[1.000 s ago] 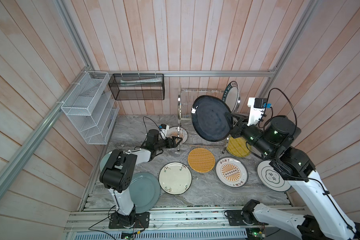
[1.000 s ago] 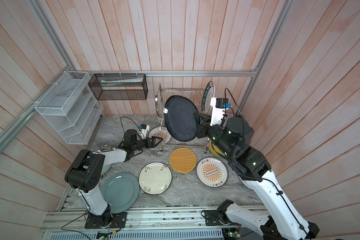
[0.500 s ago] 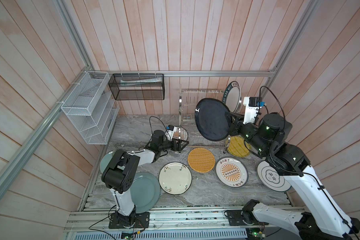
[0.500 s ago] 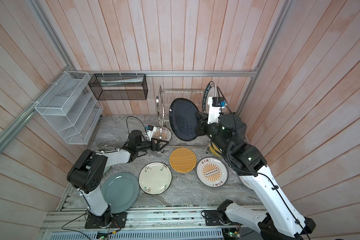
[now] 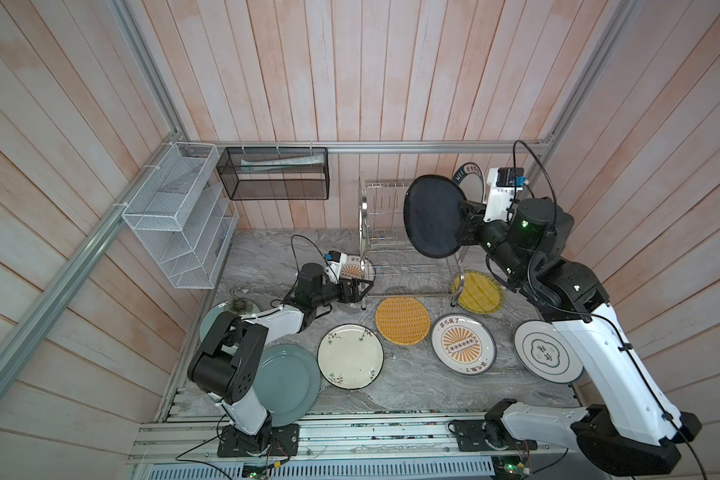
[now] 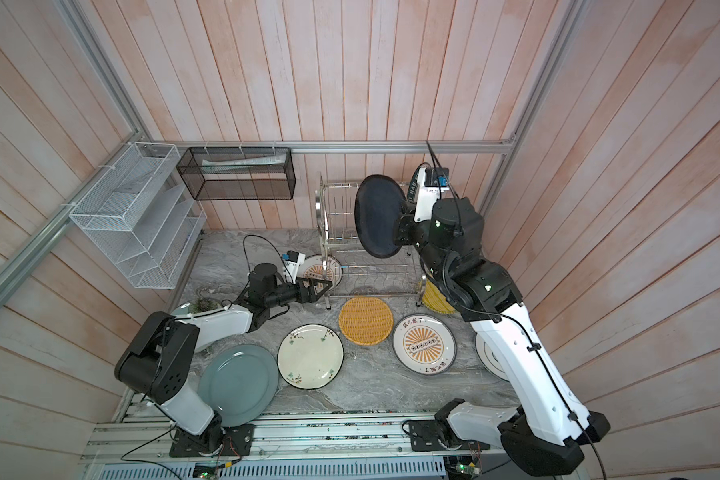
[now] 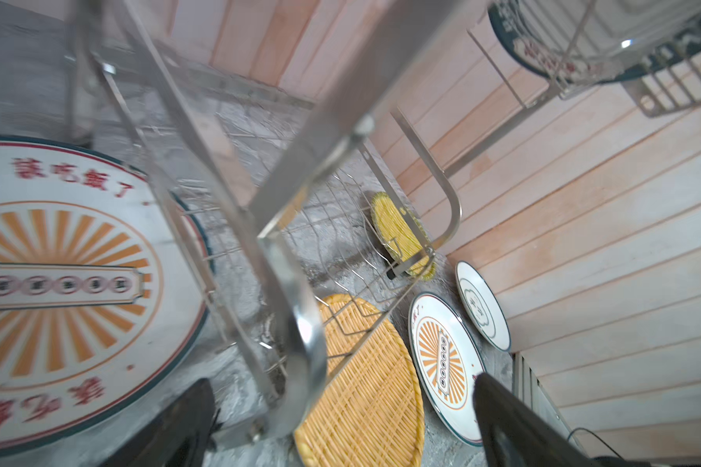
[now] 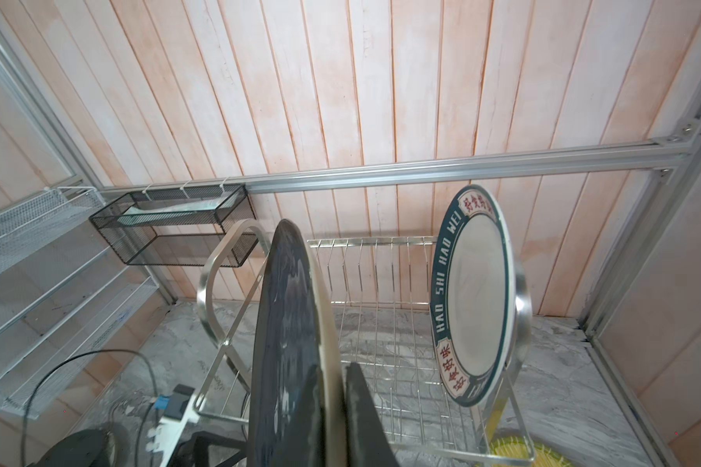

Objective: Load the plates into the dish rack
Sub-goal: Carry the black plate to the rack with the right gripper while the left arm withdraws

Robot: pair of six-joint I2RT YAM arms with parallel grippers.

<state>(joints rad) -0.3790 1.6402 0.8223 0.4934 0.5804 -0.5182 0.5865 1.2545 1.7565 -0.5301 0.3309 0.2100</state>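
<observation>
1. The right end effector (image 5: 461, 224) is clenched on the rim of the black plate (image 5: 431, 220). It holds the plate on edge over the upper tier of the rack (image 5: 385, 197), at the back edge of the counter (image 5: 412, 390).
2. The left end effector (image 5: 356, 291) stands wide open at the rack's front leg, gripping nothing.
3. The step in hand is slotting. The next move likely calls for lowering the plate between prongs, clear of the ringed plate (image 5: 468, 174) already racked.

Marble tabletop (image 5: 412, 397) with plates (image 5: 350, 356) and dish rack (image 5: 387, 243)
</observation>
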